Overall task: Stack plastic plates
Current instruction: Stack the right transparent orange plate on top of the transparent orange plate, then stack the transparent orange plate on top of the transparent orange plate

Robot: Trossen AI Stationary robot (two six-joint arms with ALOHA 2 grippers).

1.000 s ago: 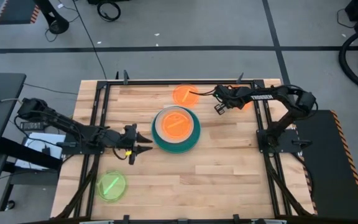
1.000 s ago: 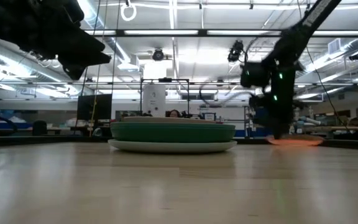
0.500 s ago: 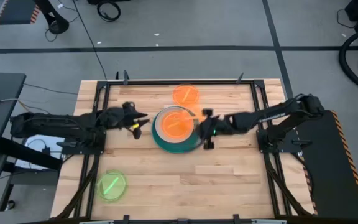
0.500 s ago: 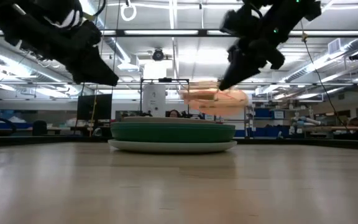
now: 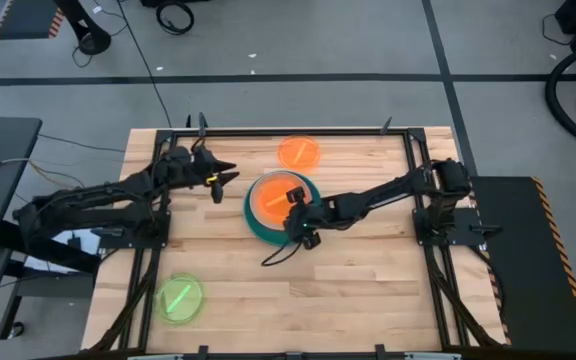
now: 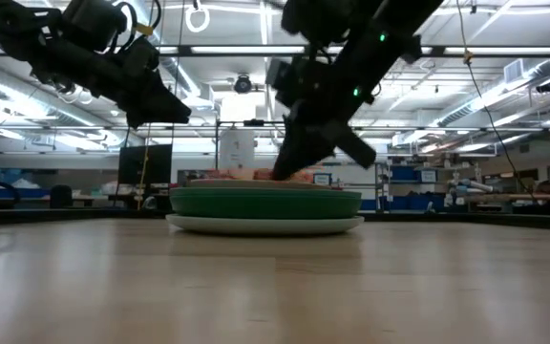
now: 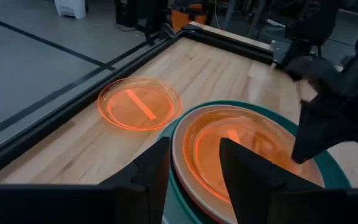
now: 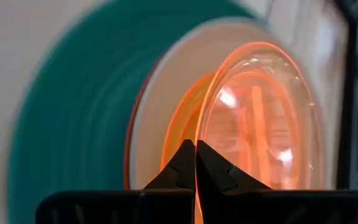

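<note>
A stack of plates (image 5: 281, 207) stands mid-table: a light plate at the bottom (image 6: 265, 225), dark green and teal (image 8: 73, 118) above it, then rust-red and beige (image 7: 180, 134), with a translucent orange plate in the beige one. My right gripper (image 8: 195, 158) reaches over the stack's right side, shut on a second orange plate (image 5: 274, 199). A third orange plate (image 7: 140, 104) lies flat by the far edge. The lime green plate (image 5: 179, 298) lies near-left. My left gripper (image 5: 223, 178) hovers open, left of the stack. My right gripper pinches the upper orange plate by its rim (image 8: 196, 144) between both fingers, at the edge toward the table's right. The fingers come slanting down from the right (image 6: 299, 158). The plate lies about level over the orange plate below (image 8: 176, 124); whether it rests fully, I cannot tell.
A black metal frame (image 5: 158, 160) runs round the wooden tabletop. Bare wood lies on the near side of the stack (image 5: 368, 290) and right of the far orange plate. A loose cable (image 5: 278, 255) trails from the right arm across the near side of the stack.
My right gripper has lifted an orange plate from the table's far right, carried it leftward through the air and lowered it onto the stack. My left gripper has moved from left of the stack toward the far edge, staying open.
</note>
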